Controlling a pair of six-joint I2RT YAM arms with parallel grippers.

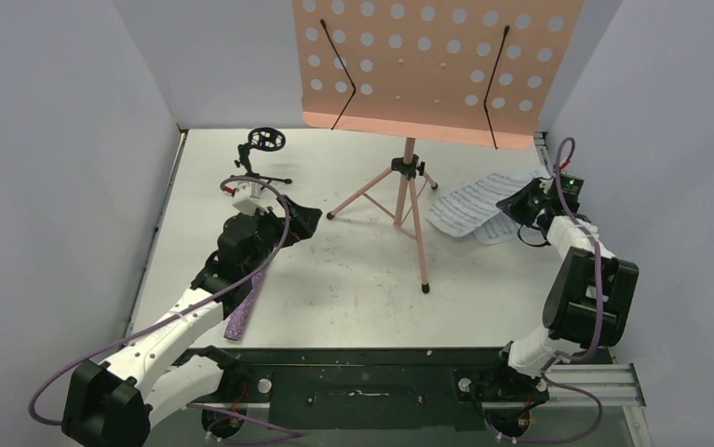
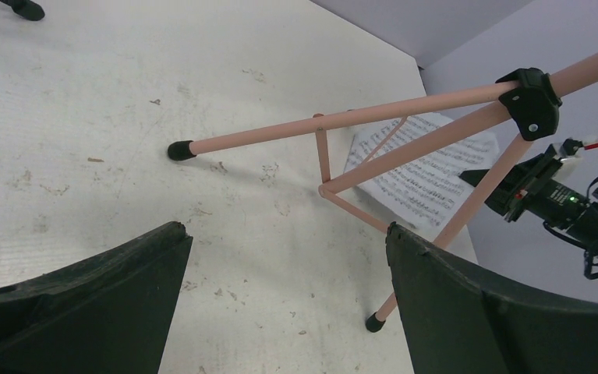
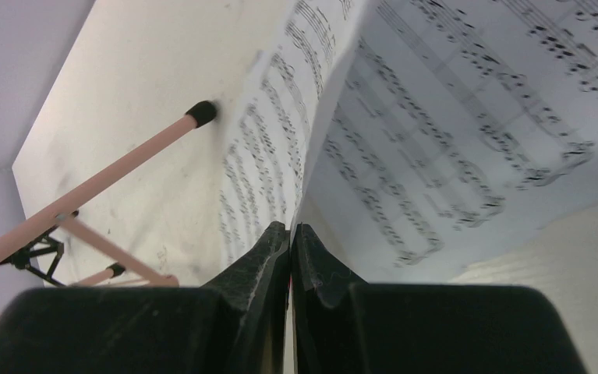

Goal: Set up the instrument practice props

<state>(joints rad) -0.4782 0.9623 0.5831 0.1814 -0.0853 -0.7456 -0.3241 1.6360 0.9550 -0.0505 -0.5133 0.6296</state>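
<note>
Right wrist view: right gripper [image 3: 290, 230] tight on white sheet-music pages [image 3: 451, 132]; left gripper [image 2: 284, 230] spread wide, empty.

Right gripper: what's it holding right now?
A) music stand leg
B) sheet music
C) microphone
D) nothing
B: in the right wrist view, the right gripper is pinched shut on the edge of the sheet music, which curls up from between its fingers.
</note>
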